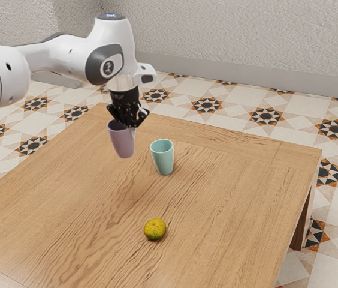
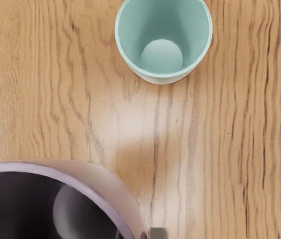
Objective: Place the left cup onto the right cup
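Wooden tabletop [image 1: 229, 228], nearest the camera, is carrying the scene while the Franka arm [image 1: 67, 57] is clamping its black fingers [image 1: 134, 117] on the lilac cup [image 1: 121, 143], hanging it lifted just beside the upright teal cup [image 1: 162, 157], so shifting over and lowering are remaining, with the orange [image 1: 155, 228] lying well apart.

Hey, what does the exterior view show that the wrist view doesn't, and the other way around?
Exterior view: the arm, its gripper shut on the rim of the purple cup, which is held above the table, plus an orange fruit nearer the camera and the tiled floor.
Wrist view: a look straight down into the teal cup, which is empty inside.
Both: the purple cup, the teal cup standing upright beside it, and the table.
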`<action>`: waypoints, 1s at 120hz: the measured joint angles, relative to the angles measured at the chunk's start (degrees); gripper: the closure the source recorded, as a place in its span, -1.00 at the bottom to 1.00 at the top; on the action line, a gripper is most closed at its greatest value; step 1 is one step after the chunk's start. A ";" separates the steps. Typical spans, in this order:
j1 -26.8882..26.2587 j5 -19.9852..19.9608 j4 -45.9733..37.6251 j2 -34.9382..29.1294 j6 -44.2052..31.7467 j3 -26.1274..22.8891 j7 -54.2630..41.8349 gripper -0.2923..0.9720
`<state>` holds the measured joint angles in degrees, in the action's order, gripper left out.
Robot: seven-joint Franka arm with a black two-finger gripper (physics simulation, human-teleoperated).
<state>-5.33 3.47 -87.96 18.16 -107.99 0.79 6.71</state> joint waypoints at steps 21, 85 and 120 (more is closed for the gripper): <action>-1.62 0.06 12.51 7.81 4.10 -0.01 0.29 0.70; -4.42 0.09 30.62 21.42 7.96 1.82 -1.79 0.71; -3.67 0.10 33.09 24.28 6.22 2.27 -4.32 0.70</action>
<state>-9.00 3.57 -54.87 42.45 -101.77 3.06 2.39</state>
